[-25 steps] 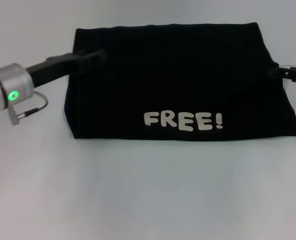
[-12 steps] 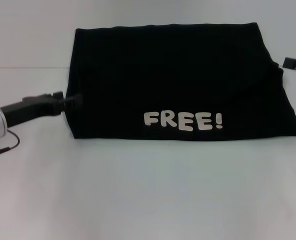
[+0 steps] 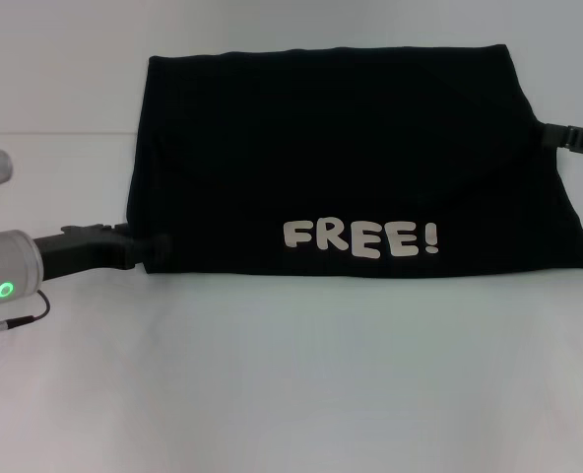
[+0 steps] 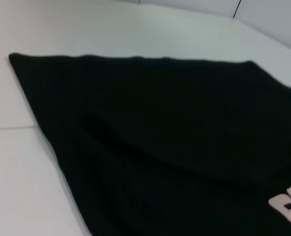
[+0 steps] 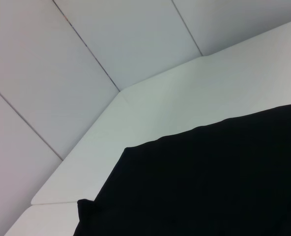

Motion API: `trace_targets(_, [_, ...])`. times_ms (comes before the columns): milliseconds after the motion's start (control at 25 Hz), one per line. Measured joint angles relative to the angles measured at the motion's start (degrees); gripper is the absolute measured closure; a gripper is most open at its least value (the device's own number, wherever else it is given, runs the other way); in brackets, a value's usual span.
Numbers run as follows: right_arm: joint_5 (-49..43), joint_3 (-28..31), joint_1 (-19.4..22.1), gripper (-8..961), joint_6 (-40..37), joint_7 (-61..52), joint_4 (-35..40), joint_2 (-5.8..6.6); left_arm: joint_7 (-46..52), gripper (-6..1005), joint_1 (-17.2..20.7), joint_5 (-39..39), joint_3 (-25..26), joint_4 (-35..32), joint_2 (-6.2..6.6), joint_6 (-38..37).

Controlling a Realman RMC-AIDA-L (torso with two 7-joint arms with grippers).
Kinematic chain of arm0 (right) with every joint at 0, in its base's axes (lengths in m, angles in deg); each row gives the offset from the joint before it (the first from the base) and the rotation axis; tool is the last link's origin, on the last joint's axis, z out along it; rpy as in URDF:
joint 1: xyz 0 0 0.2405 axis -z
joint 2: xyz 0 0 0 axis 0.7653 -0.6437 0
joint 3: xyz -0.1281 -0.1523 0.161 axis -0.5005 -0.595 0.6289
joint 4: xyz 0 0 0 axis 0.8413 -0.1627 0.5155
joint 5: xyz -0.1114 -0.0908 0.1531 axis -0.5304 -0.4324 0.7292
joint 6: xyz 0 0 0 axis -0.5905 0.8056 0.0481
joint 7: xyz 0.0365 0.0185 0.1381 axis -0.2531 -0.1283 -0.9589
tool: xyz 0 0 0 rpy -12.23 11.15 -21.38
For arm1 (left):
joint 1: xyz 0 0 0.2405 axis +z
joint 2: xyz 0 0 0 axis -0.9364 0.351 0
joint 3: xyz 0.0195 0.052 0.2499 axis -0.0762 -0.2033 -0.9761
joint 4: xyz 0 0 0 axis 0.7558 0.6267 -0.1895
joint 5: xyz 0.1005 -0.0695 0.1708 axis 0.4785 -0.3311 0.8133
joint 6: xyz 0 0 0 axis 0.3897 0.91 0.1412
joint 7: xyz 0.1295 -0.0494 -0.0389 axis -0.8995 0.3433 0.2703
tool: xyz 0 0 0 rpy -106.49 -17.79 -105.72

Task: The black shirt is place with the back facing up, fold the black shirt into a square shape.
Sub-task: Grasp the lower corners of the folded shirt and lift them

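Black shirt lying as a wide folded band, a pincer at each short edge.

The black shirt [image 3: 356,163] lies flat on the white worktop [image 3: 291,374], in a broad rectangle wider than it is deep, with the cream "FREE!" lettering [image 3: 360,237] facing up along its near edge. The left pincer [image 3: 154,250] sits low at the shirt's near left corner, tip touching or just beside the hem; whether its fingers are parted or pinched on cloth cannot be told. The right pincer [image 3: 565,137] reaches in at the far part of the right edge, mostly out of view, and its grip cannot be told either. Both stand at the outer ends, probably because the band still needs a sideways fold to come out square.
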Motion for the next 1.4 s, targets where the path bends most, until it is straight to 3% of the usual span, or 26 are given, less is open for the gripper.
trace_targets(1080, [0.06,-0.23,0.52,150,1.90,-0.04,-0.69,-0.09,0.26,309,-0.38,1.60,-4.41,1.39,-0.43,0.85])
trace_targets(1400, [0.07,0.10,0.55,152,1.64,-0.04,-0.67,-0.16,0.42,515,-0.73,2.70,-4.59,1.07,-0.37,1.30])
